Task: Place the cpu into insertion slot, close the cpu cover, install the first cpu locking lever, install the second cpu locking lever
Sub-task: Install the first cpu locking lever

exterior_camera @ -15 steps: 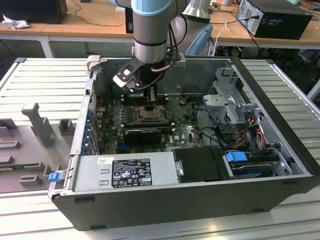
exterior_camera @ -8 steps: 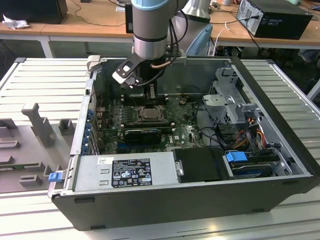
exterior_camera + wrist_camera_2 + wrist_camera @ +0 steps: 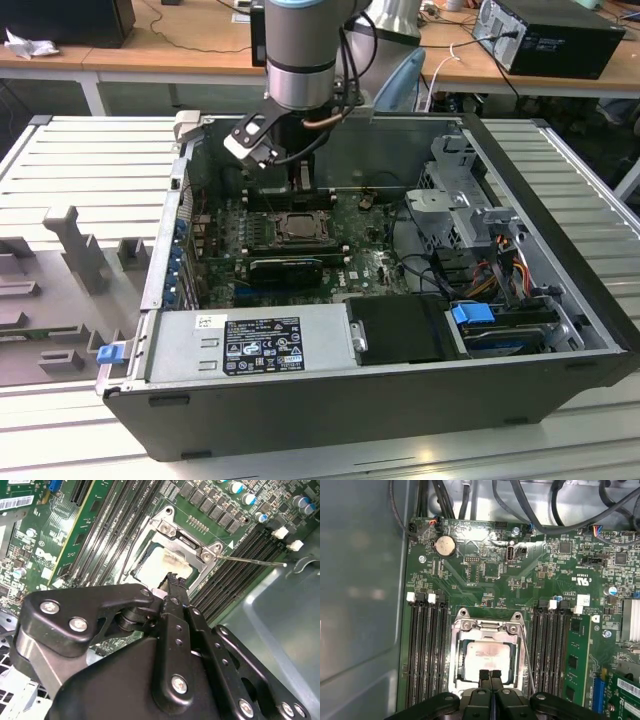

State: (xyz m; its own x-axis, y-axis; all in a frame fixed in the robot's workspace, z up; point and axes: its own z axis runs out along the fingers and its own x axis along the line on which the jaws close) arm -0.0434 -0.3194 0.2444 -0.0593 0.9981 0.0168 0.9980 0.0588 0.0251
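An open computer case [image 3: 400, 400] lies on its side on the slatted bench [image 3: 90, 160]. In the upper middle of the exterior view, the arm [image 3: 300, 60] reaches down into it. The claw [image 3: 302, 192] hangs just above the socket.

The cpu [image 3: 485, 655] sits flat in the socket with its pale metal top up, smudged in the middle. It is square, so it has no long axis. Its edges run parallel to the memory slots [image 3: 425, 650] on either side. The cover [image 3: 487, 626] lies down around it, and the chip shows through the cover's window.

In both wrist views the claw [image 3: 490, 676] is closed, its two tips pressed together with nothing between them. It is poised over the edge of the cpu [image 3: 160, 565] nearest the arm. Whether it touches the chip cannot be told.

A thin wire lever [image 3: 529, 670] runs lengthwise along one side of the socket, slightly askew. In the second wrist view the lever [image 3: 250, 560] reaches from a corner of the cover [image 3: 187, 540] out across the slots.

A printed label [image 3: 262, 345] is stuck on the power supply [image 3: 200, 350] at the lower middle of the exterior view. A white barcode sticker [image 3: 15, 502] sits on the board.
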